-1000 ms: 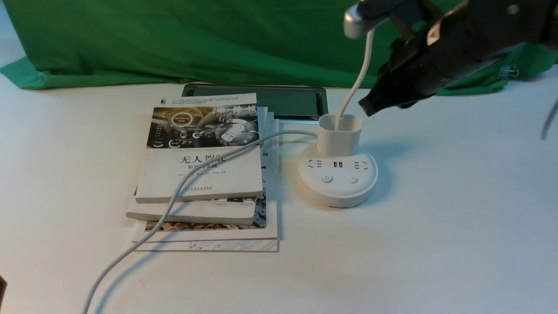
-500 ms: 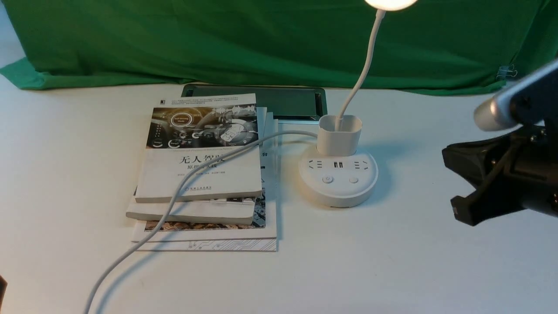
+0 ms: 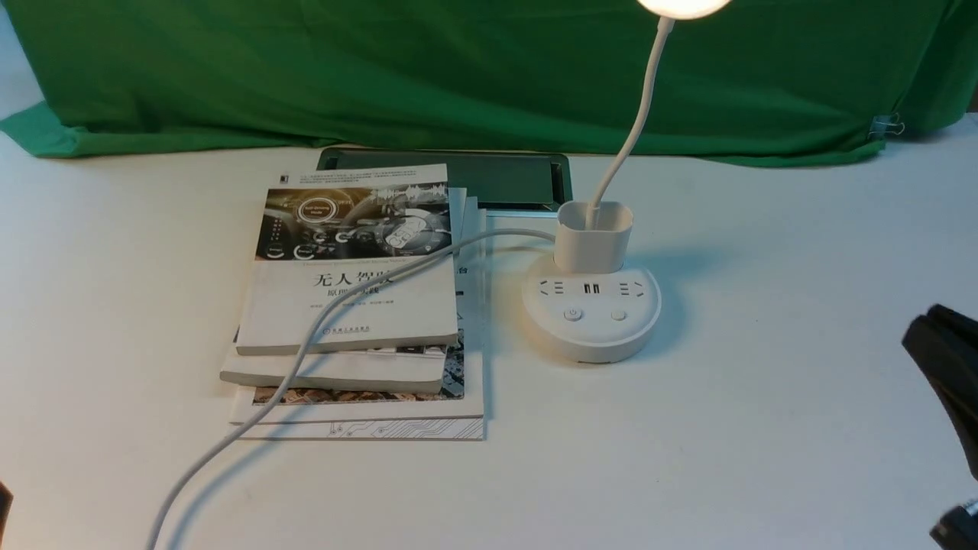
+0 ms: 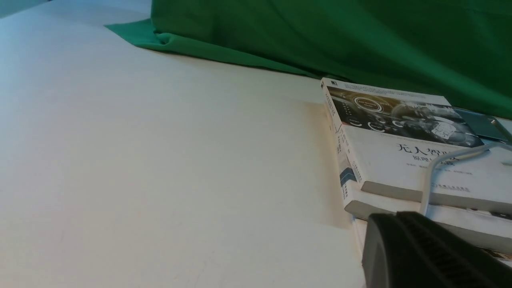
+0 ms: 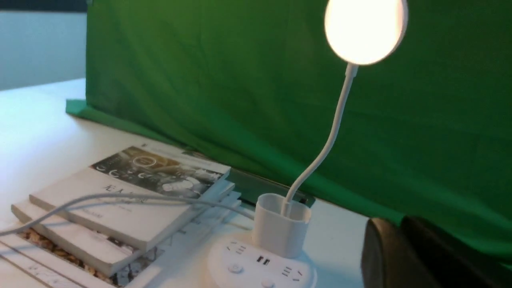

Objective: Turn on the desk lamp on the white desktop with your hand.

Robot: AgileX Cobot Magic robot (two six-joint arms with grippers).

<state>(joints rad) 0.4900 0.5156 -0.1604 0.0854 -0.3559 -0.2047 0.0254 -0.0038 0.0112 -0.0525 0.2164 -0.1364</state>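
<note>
1. Right gripper point(image 3: 946, 367): at the near right edge of the front view, well above the desktop point(image 3: 764, 428) and well apart from the lamp point(image 3: 592, 321). It touches nothing. Two dark parts show with bare table between them, but most is cut off, so I cannot tell how the jaws stand.
2. Left gripper point(image 4: 424, 256): only one black finger shows in its wrist view, near the books point(image 3: 351, 305). Jaws: cannot tell. Nothing held.
3. Cord point(image 3: 306, 344): white. It runs from the near left edge up across the top book to the back of the lamp.
4. Books: a stack lying flat, left of centre. The top cover has Chinese print.
5. Lamp: stands on the desktop just right of the books, at mid-table. The round base has two buttons point(image 3: 573, 314) in front and sockets behind them.
6. Cup point(image 3: 594, 237): upright on the rear of the base. The neck point(image 3: 634, 130) rises from inside it and curves up.
7. Head point(image 3: 682, 6): round, glowing bright, lit.
8. Dark panel point(image 3: 504, 177): flat, behind the books.
9. Green cloth point(image 3: 382, 69): hangs as a backdrop, its hem resting on the table. A metal clip point(image 3: 886, 124) sits at its right end.
</note>
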